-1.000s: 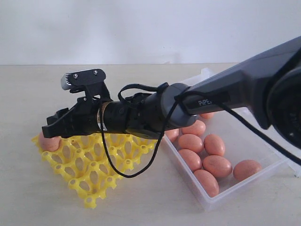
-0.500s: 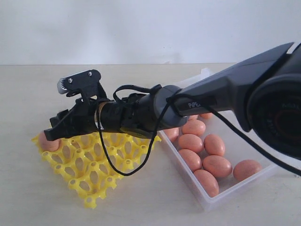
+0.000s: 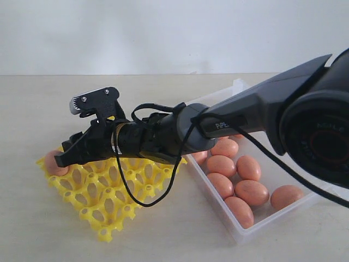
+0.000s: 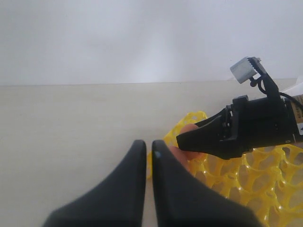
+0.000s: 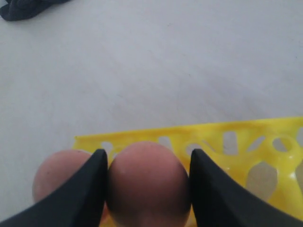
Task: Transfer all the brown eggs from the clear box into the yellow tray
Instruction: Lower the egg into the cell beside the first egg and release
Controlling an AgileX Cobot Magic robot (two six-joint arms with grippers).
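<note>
My right gripper (image 3: 63,157) reaches across the yellow tray (image 3: 109,188) to its far left corner. In the right wrist view it (image 5: 148,152) is shut on a brown egg (image 5: 147,184), low over the tray's edge (image 5: 236,142). A second brown egg (image 5: 59,175) sits right beside it, outside one finger. In the exterior view only one egg (image 3: 52,162) shows at that corner, under the fingertips. The clear box (image 3: 283,215) at the right holds several brown eggs (image 3: 251,192). My left gripper (image 4: 148,144) is shut and empty, held well above the table, away from the tray.
The box's rim (image 3: 240,84) runs close to the tray's right side. The right arm (image 3: 245,112) and its looping black cable (image 3: 131,191) hang over the tray. Bare tabletop (image 3: 32,229) lies left of and in front of the tray.
The right gripper has dipped slightly lower over the tray's left corner, still holding its egg. The eggs in the box have not moved.
</note>
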